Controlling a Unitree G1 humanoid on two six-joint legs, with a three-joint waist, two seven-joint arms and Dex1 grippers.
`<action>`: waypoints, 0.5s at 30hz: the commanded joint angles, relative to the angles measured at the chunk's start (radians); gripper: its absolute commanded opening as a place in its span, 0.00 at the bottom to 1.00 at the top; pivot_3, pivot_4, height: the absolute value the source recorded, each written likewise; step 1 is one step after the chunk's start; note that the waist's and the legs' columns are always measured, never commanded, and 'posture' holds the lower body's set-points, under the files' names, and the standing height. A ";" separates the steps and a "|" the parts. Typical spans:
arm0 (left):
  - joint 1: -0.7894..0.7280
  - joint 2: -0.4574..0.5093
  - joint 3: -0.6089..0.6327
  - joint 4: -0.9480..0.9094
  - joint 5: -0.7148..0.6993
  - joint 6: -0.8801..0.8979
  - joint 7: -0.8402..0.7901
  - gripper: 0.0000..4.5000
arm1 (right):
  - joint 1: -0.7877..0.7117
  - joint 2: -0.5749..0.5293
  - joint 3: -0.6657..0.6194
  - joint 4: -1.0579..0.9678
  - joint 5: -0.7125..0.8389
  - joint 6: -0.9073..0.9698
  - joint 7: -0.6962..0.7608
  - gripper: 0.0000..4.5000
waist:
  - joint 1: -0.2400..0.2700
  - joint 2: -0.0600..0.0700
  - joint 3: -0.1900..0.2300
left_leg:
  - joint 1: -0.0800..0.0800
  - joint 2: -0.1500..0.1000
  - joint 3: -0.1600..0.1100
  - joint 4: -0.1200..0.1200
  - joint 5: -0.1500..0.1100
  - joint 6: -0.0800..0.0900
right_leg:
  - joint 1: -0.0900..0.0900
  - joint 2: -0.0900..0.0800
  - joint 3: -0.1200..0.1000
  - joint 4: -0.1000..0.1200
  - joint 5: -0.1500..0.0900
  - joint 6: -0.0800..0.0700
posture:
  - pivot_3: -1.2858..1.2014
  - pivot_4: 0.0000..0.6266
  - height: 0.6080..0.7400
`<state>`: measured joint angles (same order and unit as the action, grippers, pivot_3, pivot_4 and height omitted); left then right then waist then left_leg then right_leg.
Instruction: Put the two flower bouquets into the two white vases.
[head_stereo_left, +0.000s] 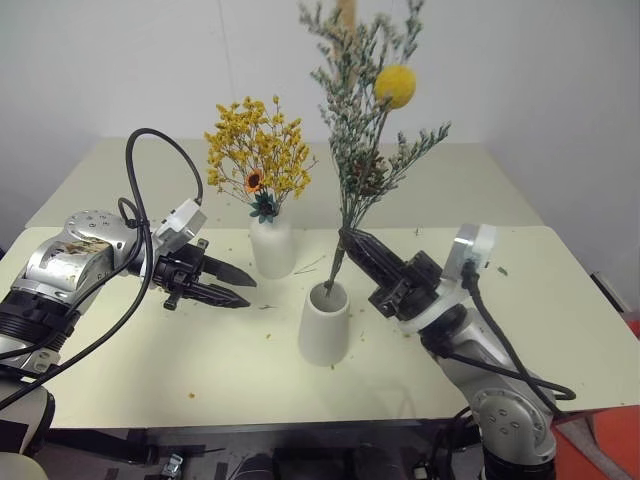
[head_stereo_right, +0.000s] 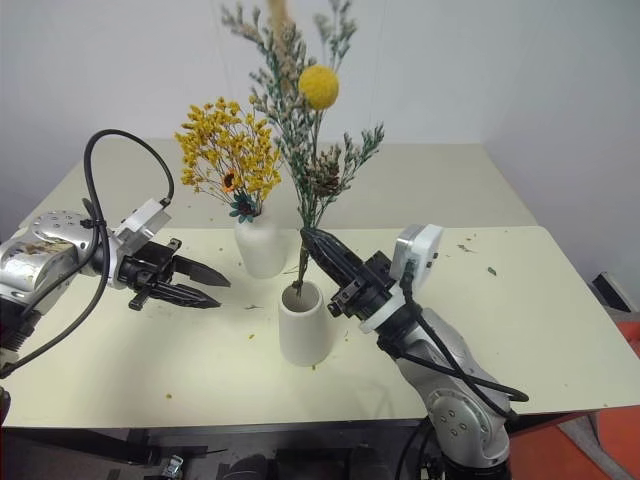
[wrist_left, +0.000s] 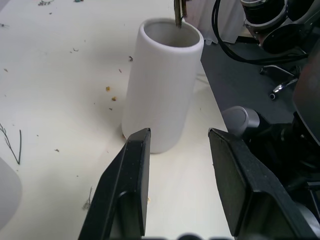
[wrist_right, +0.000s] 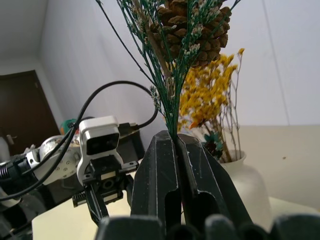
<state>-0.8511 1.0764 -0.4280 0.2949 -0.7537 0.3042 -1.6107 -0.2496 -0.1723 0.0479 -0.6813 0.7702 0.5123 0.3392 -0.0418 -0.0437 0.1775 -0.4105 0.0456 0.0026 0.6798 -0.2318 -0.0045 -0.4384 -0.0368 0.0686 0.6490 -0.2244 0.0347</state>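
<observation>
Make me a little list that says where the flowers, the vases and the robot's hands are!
yellow bouquet: standing in the bottle vase, at the back
green sprig bunch: held upright, stem tips just inside the cone vase
right hand: shut on the sprig bunch's stems, above the cone vase
left hand: open, holding nothing, beside the vases, pointing at them
table: pale, sprinkled with flower crumbs
left to do: lower the sprig bunch and let go

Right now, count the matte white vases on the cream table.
2. The bottle-shaped white vase stands farther back, holding the yellow bouquet. The wide-mouthed tapered white vase stands nearer, with the grey-green bunch's stems entering it.
</observation>
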 joint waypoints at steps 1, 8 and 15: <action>-0.001 0.023 0.035 -0.022 -0.030 -0.001 -0.004 0.44 | 0.013 0.004 0.024 0.011 -0.033 -0.067 0.048 0.02 | 0.000 0.000 0.000 | 0.000 0.000 0.000 0.000 0.000 0.000 | 0.000 0.000 0.000 0.000 0.000 0.000 | 0.52 0.24 1.00; -0.013 0.017 0.036 -0.017 -0.025 -0.003 -0.004 0.44 | 0.042 -0.009 0.067 0.059 -0.100 -0.150 0.147 0.02 | 0.001 0.000 0.000 | 0.000 0.000 0.000 0.000 0.000 0.000 | 0.000 0.000 0.000 0.000 0.000 0.000 | 0.52 0.24 1.00; -0.029 0.007 0.033 -0.004 -0.016 -0.008 -0.004 0.44 | 0.074 -0.001 0.093 0.086 -0.188 -0.254 0.191 0.13 | 0.001 0.000 0.000 | 0.000 0.000 0.000 0.000 0.000 0.000 | 0.000 0.000 0.000 0.000 0.000 0.000 | 0.52 0.24 1.00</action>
<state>-0.8531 1.0787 -0.4269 0.2942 -0.7547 0.3053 -1.6107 -0.1744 -0.1775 0.1442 -0.5702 0.5934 0.3120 0.5143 -0.0407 -0.0438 0.1775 -0.4103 0.0457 0.0027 0.6799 -0.2318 -0.0045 -0.4384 -0.0367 0.0686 0.6492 -0.2246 0.0351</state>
